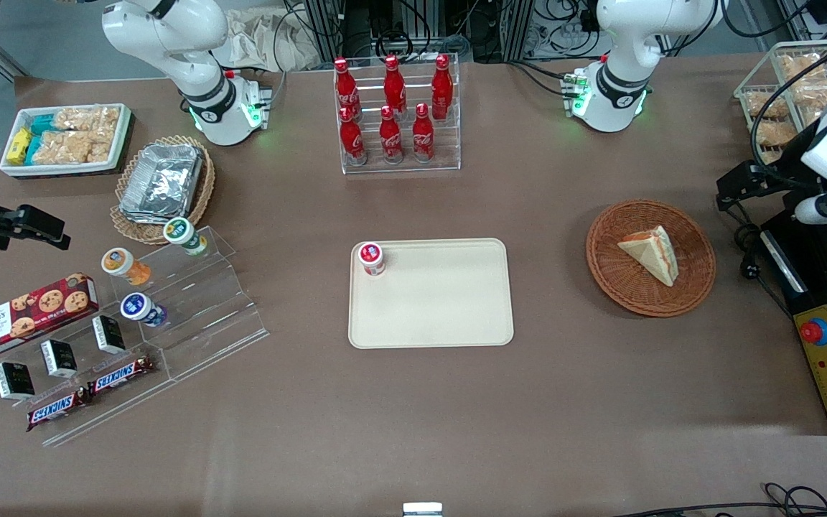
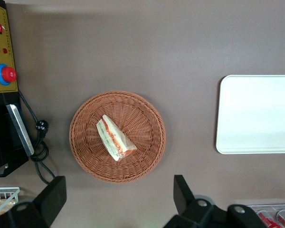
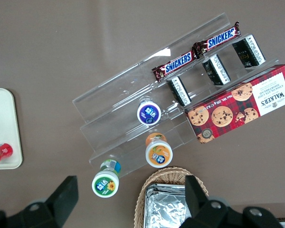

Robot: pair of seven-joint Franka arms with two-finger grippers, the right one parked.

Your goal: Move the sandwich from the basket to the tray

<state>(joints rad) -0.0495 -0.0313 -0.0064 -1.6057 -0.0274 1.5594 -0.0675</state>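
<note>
The sandwich (image 1: 649, 253) (image 2: 115, 138), a pale wedge with an orange-red filling edge, lies in the round reddish-brown wicker basket (image 1: 645, 305) (image 2: 85, 156). The beige tray (image 1: 442, 316) (image 2: 256, 114) lies flat at the table's middle, toward the parked arm's end from the basket. A small red-lidded cup (image 1: 371, 258) stands on one corner of the tray. My gripper (image 1: 728, 192) (image 2: 118, 192) hangs high above the table, off the basket's rim toward the working arm's end. It is open, its black fingers (image 2: 52, 195) wide apart with only bare table between them.
A black control box with a red stop button (image 1: 815, 332) (image 2: 4, 75) and a cable (image 2: 38, 142) lie close beside the basket. A rack of red cola bottles (image 1: 399, 115) stands farther from the front camera than the tray. A wire basket of snack packets (image 1: 787, 93) sits at the working arm's end.
</note>
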